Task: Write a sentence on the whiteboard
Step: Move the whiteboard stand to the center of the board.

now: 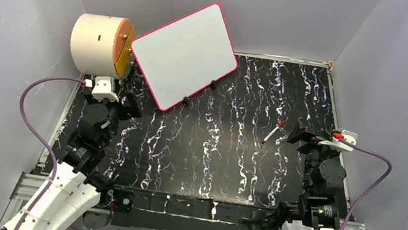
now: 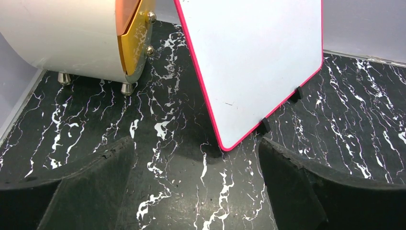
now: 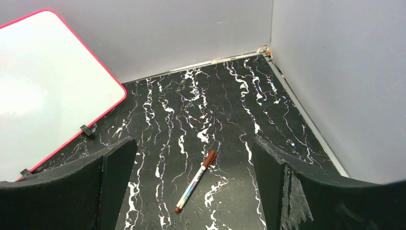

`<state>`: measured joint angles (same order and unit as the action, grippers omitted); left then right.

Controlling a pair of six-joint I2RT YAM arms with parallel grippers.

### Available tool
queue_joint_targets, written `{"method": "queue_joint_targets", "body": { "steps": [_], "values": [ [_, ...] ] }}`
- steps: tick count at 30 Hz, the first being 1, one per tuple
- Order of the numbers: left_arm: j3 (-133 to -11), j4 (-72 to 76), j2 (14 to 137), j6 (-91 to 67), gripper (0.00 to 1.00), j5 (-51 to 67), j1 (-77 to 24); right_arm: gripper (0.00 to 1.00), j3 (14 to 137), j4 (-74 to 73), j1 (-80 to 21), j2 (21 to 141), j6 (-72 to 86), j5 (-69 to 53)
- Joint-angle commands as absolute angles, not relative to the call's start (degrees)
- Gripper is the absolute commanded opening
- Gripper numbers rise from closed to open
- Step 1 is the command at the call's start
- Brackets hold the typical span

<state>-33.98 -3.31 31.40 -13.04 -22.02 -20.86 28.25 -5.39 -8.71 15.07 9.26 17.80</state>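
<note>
A: State of the hands?
B: Both spread wide, gripping nothing. The left hand (image 2: 196, 158) well above the black marbled surface (image 2: 167, 143), the right hand (image 3: 191, 151) likewise.
A: Location of the whiteboard?
B: Far left of the surface. The whiteboard (image 1: 185, 53) propped on two black clip feet (image 2: 264, 125), leaning back, turned at an angle. Pink-red rim, face plain white apart from one tiny dark speck. Nearest corner just ahead of the left hand.
A: Anything next to it?
B: A cream drum (image 1: 98, 43) with an orange face, just beside the board's left edge. Contact impossible to tell. Small metal feet under it.
A: Anything on the right side?
B: A marker (image 3: 195, 181) flat on the surface, right of the board and well apart from it. Just ahead of the right hand, lined up between its fingers in the wrist view. Brown cap end pointing away from the arm.
</note>
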Motion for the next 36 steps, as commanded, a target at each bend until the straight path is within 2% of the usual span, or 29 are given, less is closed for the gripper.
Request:
{"method": "queue_joint_targets", "body": {
  "steps": [1, 9, 14, 19, 22, 31, 36],
  "values": [
    [-36.4, -2.7, 30.8, -12.7, 0.98, -22.5, -21.1, 0.99, 28.3, -1.7, -9.0, 15.0, 8.5, 17.6],
    [-34.6, -1.8, 30.3, -14.9, 0.98, -23.2, -21.0, 0.99, 28.3, -1.8, -9.0, 14.9, 8.6, 17.2],
    [-35.4, -2.2, 33.2, -15.8, 0.98, -19.2, -21.0, 0.99, 28.4, -1.9, -9.0, 14.8, 8.7, 16.9],
    [-37.9, -3.8, 38.3, -19.3, 0.98, -18.4, -21.0, 0.99, 28.6, -2.3, -9.0, 14.5, 8.9, 16.6],
    [-39.2, -3.7, 41.2, -19.6, 0.98, -14.0, -21.0, 0.99, 28.6, -2.6, -9.0, 14.3, 8.9, 16.6],
    [-43.4, -5.0, 54.8, -29.6, 0.96, -14.5, -21.5, 0.99, 28.5, -2.6, -9.4, 14.1, 9.2, 16.1],
    [-45.8, -6.8, 60.8, -34.3, 0.95, -19.5, -26.3, 0.99, 28.4, -2.7, -9.8, 14.1, 9.1, 16.3]
  ]
}}
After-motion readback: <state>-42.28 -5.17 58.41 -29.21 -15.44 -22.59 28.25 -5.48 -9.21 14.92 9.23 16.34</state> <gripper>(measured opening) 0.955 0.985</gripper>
